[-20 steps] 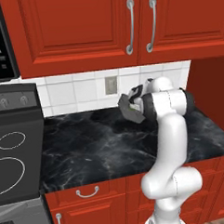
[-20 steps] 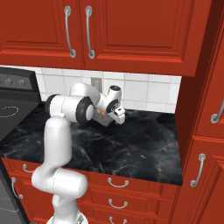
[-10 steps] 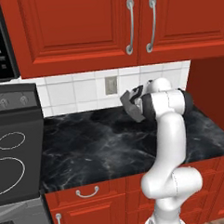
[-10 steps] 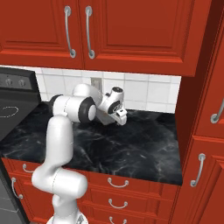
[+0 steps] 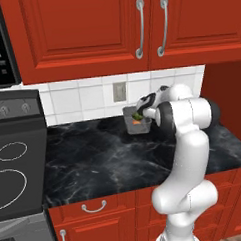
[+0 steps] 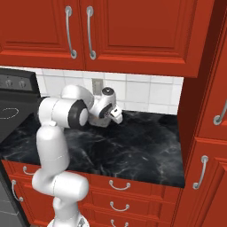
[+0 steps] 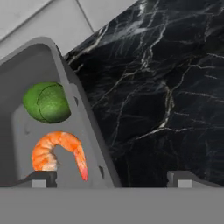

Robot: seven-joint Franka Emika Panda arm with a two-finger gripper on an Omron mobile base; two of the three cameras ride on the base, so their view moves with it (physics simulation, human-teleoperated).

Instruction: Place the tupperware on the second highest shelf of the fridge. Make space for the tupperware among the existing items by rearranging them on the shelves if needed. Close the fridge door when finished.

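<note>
The gripper (image 7: 111,177) stands spread wide, its two dark fingertips (image 7: 186,178) far apart with nothing pinched between them. One tip sits over the inside of the tupperware (image 7: 65,127), the other over the bare black marble surface (image 7: 166,87), so the container's near wall runs up between them.

Just beyond the tip inside the box lies an orange shrimp (image 7: 57,153), curled on the grey floor of the container. A little farther in, past the shrimp, sits a green avocado half (image 7: 47,103), close against the same wall. Beyond the tupperware's far rim the pale tiled wall (image 7: 52,22) begins.

In the left base view the gripper (image 5: 142,111) hangs at the end of the bent white arm, right above the grey tupperware (image 5: 136,122), which stands on the surface (image 5: 104,158) near the backsplash, below a wall outlet (image 5: 120,92). Farther off to that side is a dark stove (image 5: 17,168). Red upper cabinets (image 5: 112,28) hang above.

In the right base view the hand (image 6: 111,113) points down toward the back of the surface (image 6: 133,146), and the tupperware is partly hidden behind the arm.
</note>
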